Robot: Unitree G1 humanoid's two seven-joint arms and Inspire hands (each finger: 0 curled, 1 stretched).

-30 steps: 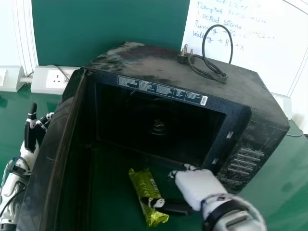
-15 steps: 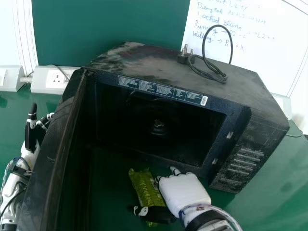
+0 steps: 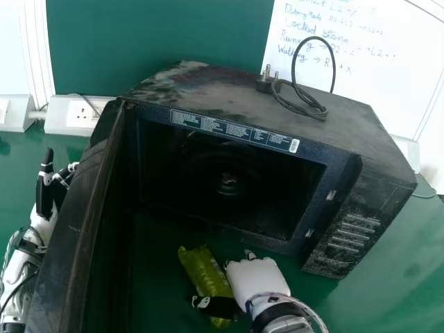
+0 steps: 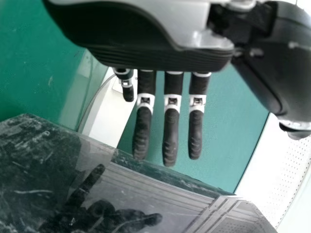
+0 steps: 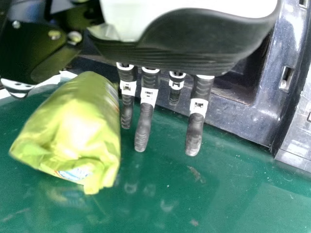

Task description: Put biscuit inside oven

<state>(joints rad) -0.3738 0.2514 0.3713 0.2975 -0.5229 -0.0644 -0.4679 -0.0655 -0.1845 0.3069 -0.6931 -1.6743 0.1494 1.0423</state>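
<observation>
The green biscuit packet (image 3: pixel 203 274) lies on the table before the open black oven (image 3: pixel 232 173). My right hand (image 3: pixel 258 281) is at the packet's right side, its thumb across the packet's near part. In the right wrist view the packet (image 5: pixel 77 128) sits between the thumb and the straight fingers of my right hand (image 5: pixel 145 111); the fingers are beside it, not curled round it. My left hand (image 3: pixel 47 191) stays idle with straight fingers at the far left, behind the oven door; the left wrist view has this left hand (image 4: pixel 171 116) too.
The oven door (image 3: pixel 83 229) stands open on the left, between the left hand and the packet. A cable with a plug (image 3: pixel 303 104) rests on the oven's top. Wall sockets (image 3: pixel 80 113) and a whiteboard (image 3: pixel 374 76) are behind.
My right hand has moved down, up against the packet. The packet has shifted slightly left. The left hand and the oven have stayed put.
</observation>
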